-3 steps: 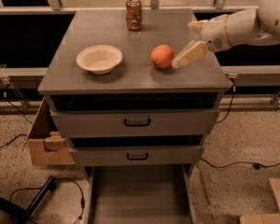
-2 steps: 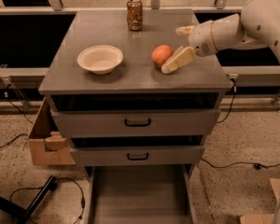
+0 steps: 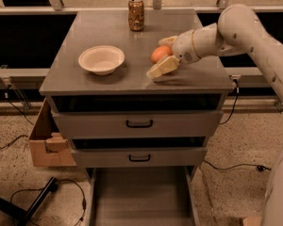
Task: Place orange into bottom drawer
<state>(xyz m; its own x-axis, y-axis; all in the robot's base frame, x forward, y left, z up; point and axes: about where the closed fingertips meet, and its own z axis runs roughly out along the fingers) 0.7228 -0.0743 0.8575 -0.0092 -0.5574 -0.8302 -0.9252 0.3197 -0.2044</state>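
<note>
The orange point(image 3: 158, 53) sits on the grey cabinet top point(image 3: 108, 81), right of centre. My gripper point(image 3: 156, 57) reaches in from the right and is open, with one cream finger point(image 3: 163, 66) in front of the orange and the other point(image 3: 167, 40) behind it. The orange lies between the fingers, still resting on the top. The bottom drawer point(image 3: 141, 197) is pulled out at the foot of the cabinet, a shallow grey tray with nothing in it.
A cream bowl point(image 3: 102, 59) stands left of the orange. A gold-brown can point(image 3: 136, 14) stands at the back of the top. Two upper drawers with black handles point(image 3: 139, 124) are closed. A cardboard box point(image 3: 45, 142) and cables lie on the floor to the left.
My gripper has moved left across the cabinet top, from beside the orange to straddling it. The orange has stayed in place.
</note>
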